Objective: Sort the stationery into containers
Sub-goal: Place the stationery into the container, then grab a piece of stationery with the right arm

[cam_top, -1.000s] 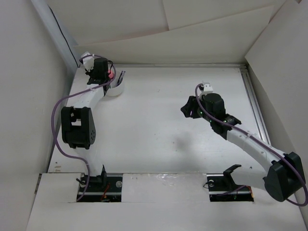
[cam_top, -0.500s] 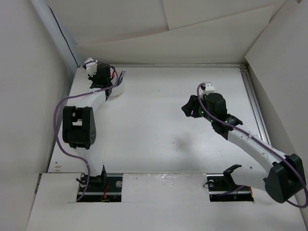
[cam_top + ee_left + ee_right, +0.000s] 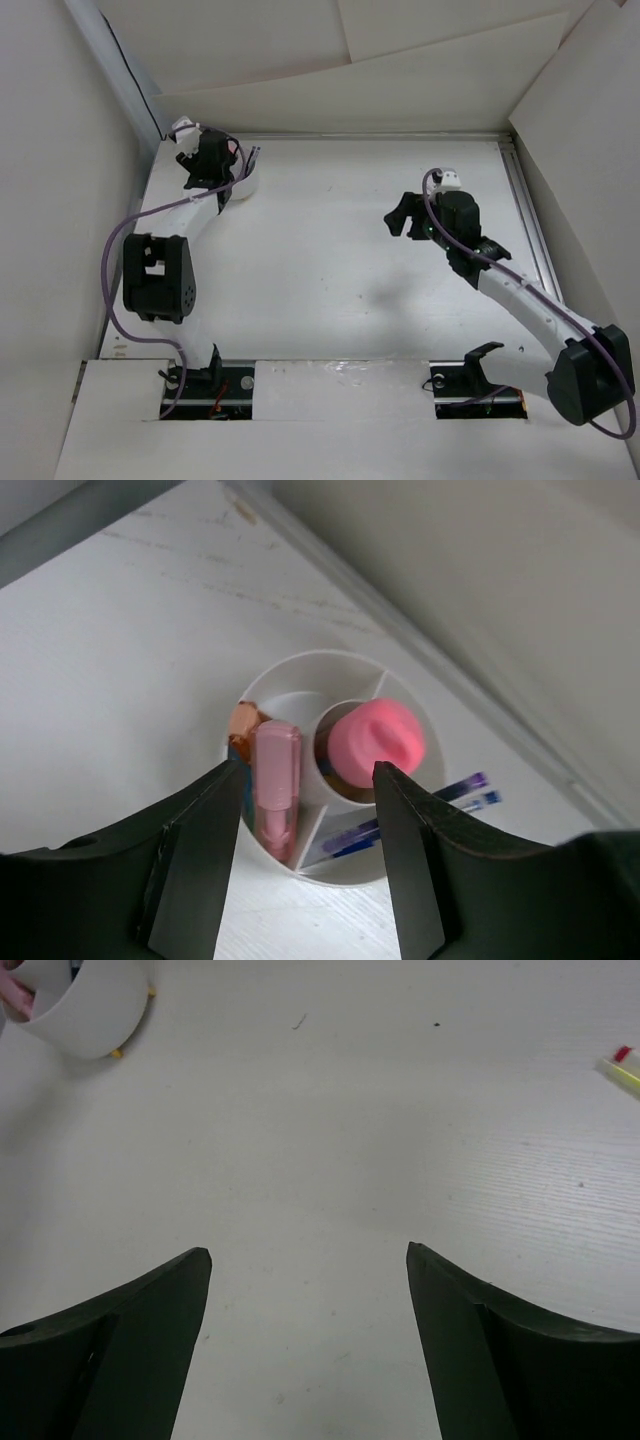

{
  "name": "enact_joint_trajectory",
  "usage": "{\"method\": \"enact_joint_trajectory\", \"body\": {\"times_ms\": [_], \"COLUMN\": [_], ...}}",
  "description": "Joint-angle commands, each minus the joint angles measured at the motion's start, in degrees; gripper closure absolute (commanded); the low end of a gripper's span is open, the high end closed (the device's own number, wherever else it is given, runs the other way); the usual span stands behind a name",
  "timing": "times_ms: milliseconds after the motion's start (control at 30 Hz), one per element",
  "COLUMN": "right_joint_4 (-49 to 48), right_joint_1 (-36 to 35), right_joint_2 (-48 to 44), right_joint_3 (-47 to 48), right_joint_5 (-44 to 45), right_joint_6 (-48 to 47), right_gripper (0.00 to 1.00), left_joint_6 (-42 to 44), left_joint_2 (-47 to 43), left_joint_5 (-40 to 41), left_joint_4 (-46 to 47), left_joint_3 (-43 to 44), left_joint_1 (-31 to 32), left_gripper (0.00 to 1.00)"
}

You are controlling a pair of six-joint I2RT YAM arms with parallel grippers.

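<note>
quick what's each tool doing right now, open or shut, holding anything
left tool: open, holding nothing, above the white cup.
right tool: open, holding nothing, over the table.

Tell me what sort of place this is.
Probably a robot test cell in a lab, not a home or office: a white table closed in by plain white boards, a left arm and right arm bolted at its near edge, and a divided cup of stationery.
</note>
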State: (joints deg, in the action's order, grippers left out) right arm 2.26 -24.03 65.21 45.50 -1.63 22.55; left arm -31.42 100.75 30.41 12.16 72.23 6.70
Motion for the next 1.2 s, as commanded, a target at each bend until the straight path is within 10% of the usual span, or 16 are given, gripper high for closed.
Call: {"method": "enact_joint_trajectory", "body": {"times_ms": [0, 133, 233, 300, 400, 600, 800, 1167], "right_joint_4": [-1.4, 1.9, 2.6, 3.1, 5.6, 7.1, 9.6, 15.6], "right_joint_1": [3.0, 8.4, 14.0, 17.2, 20.8, 24.9, 28.3, 32.5], "right_joint_2": [-1.4, 1.1, 5.2, 8.1, 15.7, 27.1, 32.6, 42.0], "right_joint_3": [-1.0, -1.0, 0.1, 1.4, 5.7, 11.9, 17.8, 30.2], "right_joint_5": [4.4, 10.6, 11.1, 10.5, 11.0, 10.8, 10.0, -0.5], "right_joint_6": [1.8, 5.0, 7.0, 7.0, 7.0, 6.5, 4.9, -0.2], "right_gripper": [0.15, 0.28, 0.82, 0.93, 0.89, 0.39, 0.21, 0.23], "left_joint_6": [-2.0, -4.8, -6.8, -7.4, -8.7, -9.3, -10.3, -8.1], "left_joint_2": [-8.4, -14.1, -18.6, -21.0, -21.8, -22.4, -23.4, -30.0], "left_joint_5": [-1.8, -7.4, -11.9, -13.6, -14.9, -18.5, -28.2, -31.5], "left_joint_4": [2.5, 5.3, 10.2, 13.0, 18.4, 25.1, 29.0, 30.7], "left_joint_3": [0.0, -1.9, -6.7, -9.6, -15.8, -24.9, -29.8, -38.3], "left_joint_1": [0.0, 0.0, 3.0, 7.3, 14.1, 23.5, 25.3, 25.3], "left_gripper": [0.49, 0.57, 0.69, 0.76, 0.88, 0.93, 0.93, 0.93]}}
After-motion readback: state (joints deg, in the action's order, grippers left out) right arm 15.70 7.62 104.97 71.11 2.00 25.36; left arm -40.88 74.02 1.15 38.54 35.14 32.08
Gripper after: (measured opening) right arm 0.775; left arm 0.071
